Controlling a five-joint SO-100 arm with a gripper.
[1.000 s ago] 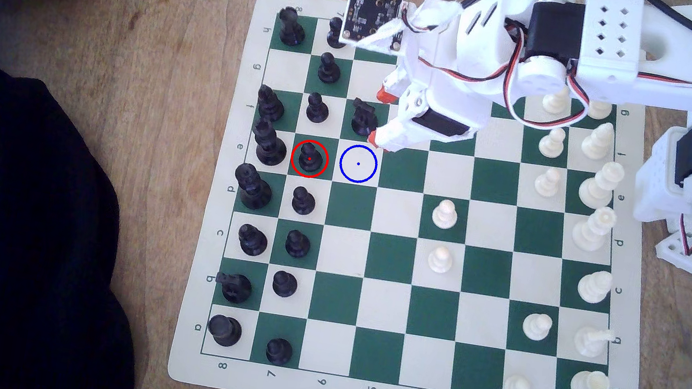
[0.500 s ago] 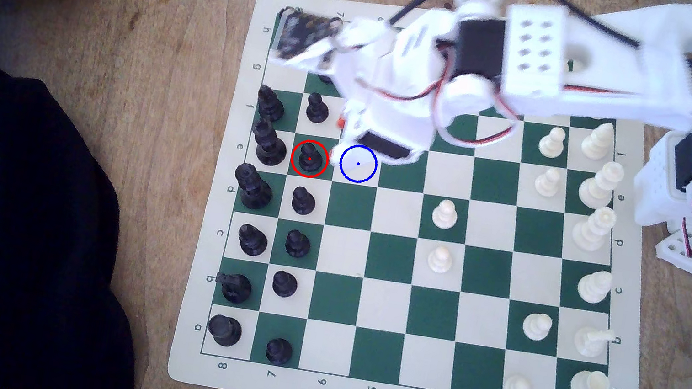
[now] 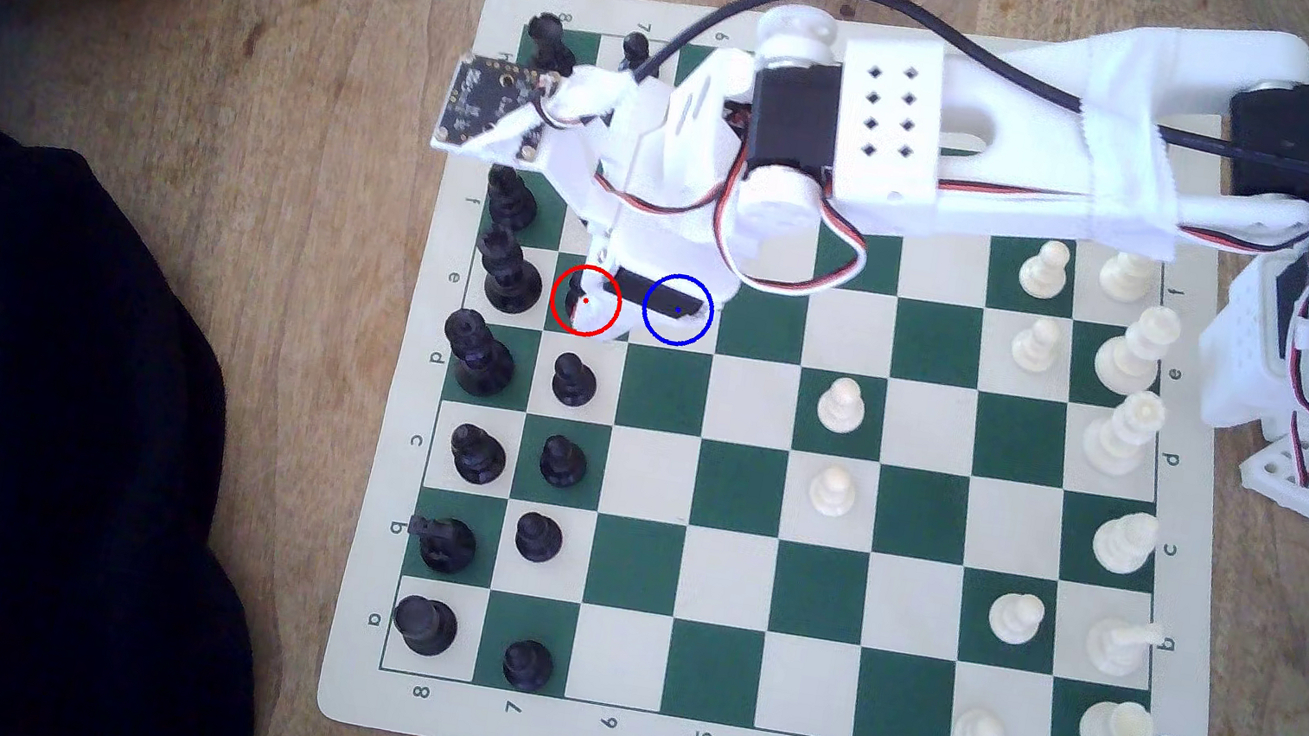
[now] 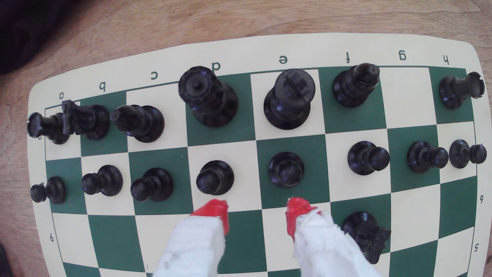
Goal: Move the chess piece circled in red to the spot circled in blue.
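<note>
Gripper [image 4: 257, 215] seen from the wrist view with red-tipped fingers [image 4: 213, 211] spread wide — nothing held between them. Just beyond the tips, the chess piece [image 4: 286, 170], a black pawn, standing upright on its green e-file square, not touched by either finger. In the exterior view, mostly hidden under the white gripper body, only a dark sliver of the chess piece [image 3: 575, 296] visible inside the red ring. The spot [image 3: 674, 333], ringed in blue, just to the exterior view's right of it — largely covered by the arm. Black knight [image 4: 368, 237] standing beside one finger.
</note>
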